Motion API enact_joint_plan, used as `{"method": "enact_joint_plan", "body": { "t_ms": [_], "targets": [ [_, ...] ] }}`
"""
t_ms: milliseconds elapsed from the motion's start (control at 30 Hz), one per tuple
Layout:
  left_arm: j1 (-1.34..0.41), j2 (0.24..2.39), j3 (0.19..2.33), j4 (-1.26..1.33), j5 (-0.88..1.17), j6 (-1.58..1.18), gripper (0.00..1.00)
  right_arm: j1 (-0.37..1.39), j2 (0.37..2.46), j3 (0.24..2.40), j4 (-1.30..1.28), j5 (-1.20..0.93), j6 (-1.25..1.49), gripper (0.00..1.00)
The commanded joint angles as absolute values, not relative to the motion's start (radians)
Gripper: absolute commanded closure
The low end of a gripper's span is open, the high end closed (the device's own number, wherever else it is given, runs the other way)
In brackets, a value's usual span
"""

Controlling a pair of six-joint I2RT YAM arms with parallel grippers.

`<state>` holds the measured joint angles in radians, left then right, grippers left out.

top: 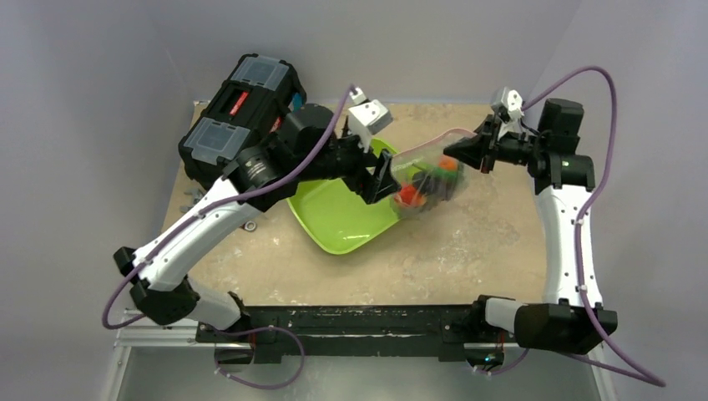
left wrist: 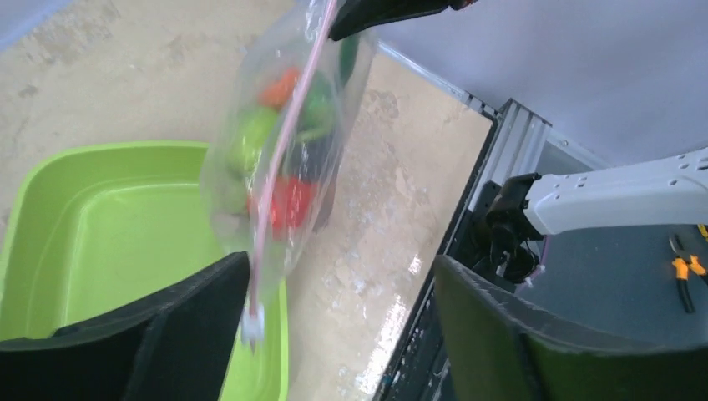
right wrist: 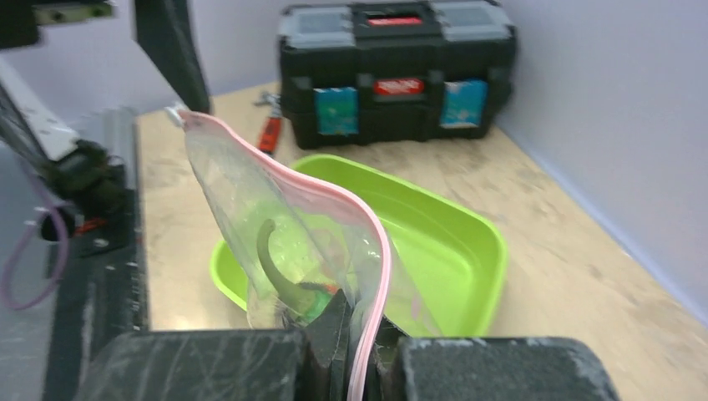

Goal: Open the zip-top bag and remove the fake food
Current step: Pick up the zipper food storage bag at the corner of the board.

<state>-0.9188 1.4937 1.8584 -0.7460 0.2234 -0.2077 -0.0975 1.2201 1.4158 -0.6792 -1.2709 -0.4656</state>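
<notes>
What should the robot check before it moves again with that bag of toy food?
1. Right fingers shut on the bag at its pink strip: ok.
2. Left fingers holding the strip: not ok, they are open.
3. Strip unzipped: not ok, it looks closed.
4. Toy food taken out: not ok, it is inside the bag.
5. Green tray close by the bag: ok.

A lime-green tray (top: 334,221) is lying near the middle of the desk (top: 467,251) in front of me. A black toolbox (top: 238,113) is sitting at the far left corner, just behind the tray, and a red-handled wrench (right wrist: 269,134) is lying beside it.
</notes>
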Motion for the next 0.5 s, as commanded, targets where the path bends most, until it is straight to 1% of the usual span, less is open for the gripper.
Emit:
{"method": "enact_joint_plan", "body": {
  "t_ms": [0, 33, 133, 367, 467],
  "targets": [
    [-0.877, 1.282, 1.625, -0.501, 0.217, -0.206, 0.13, -0.165, 1.204, 1.544, -0.900, -1.183, -0.682, 1.00],
    [-0.871, 1.242, 1.571, -0.471, 0.217, -0.189, 0.08, -0.171, 1.205, 1.559, -0.925, -1.170, -0.701, 1.00],
    [-0.864, 1.122, 1.389, -0.388, 0.217, -0.117, 0.02, -0.180, 1.210, 1.580, -0.975, -1.134, -0.737, 1.00],
    [-0.865, 0.850, 0.935, -0.137, 0.235, 0.031, 0.00, -0.187, 1.200, 1.579, -1.066, -1.043, -0.838, 1.00],
    [-0.865, 0.746, 0.755, 0.017, 0.237, 0.025, 0.00, -0.189, 1.198, 1.588, -1.124, -1.012, -0.896, 1.00]
  ]
}}
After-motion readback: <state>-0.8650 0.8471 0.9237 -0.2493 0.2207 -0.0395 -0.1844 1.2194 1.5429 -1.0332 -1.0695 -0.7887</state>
